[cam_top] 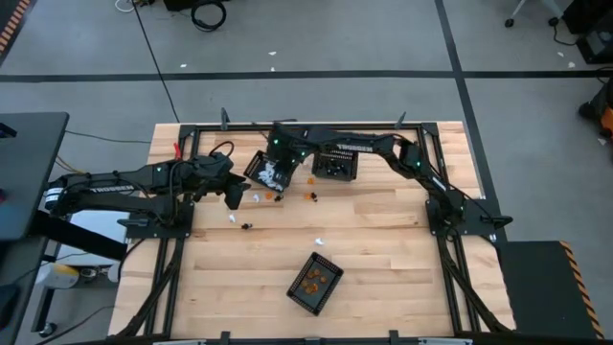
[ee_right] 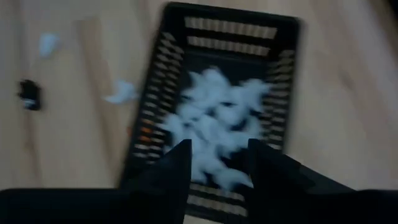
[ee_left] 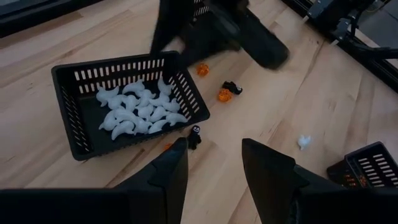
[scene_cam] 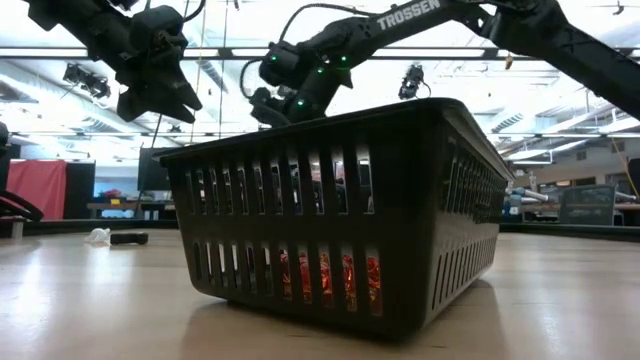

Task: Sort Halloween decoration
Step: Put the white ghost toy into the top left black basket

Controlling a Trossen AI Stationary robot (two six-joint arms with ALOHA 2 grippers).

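Halloween decoration pieces are split: white ghosts [ee_left: 137, 112] are piled inside the black mesh basket [ee_left: 68, 118], directly beneath the right gripper [ee_right: 217, 155], whose fingers are seen spread and empty. Beside that basket, on the wooden table [cam_top: 383, 249], a black figure [ee_left: 194, 135] and orange pumpkins [ee_left: 224, 94] lie just ahead of the left gripper [ee_left: 214, 168], likewise parted, nothing held.

1. From above, we looked straight down on the whole table [cam_top: 383, 230].
2. At table-top level, we faced a near basket [scene_cam: 340, 215].
3. Both wrist views looked down closely on the basket of white trinkets [ee_left: 74, 118].
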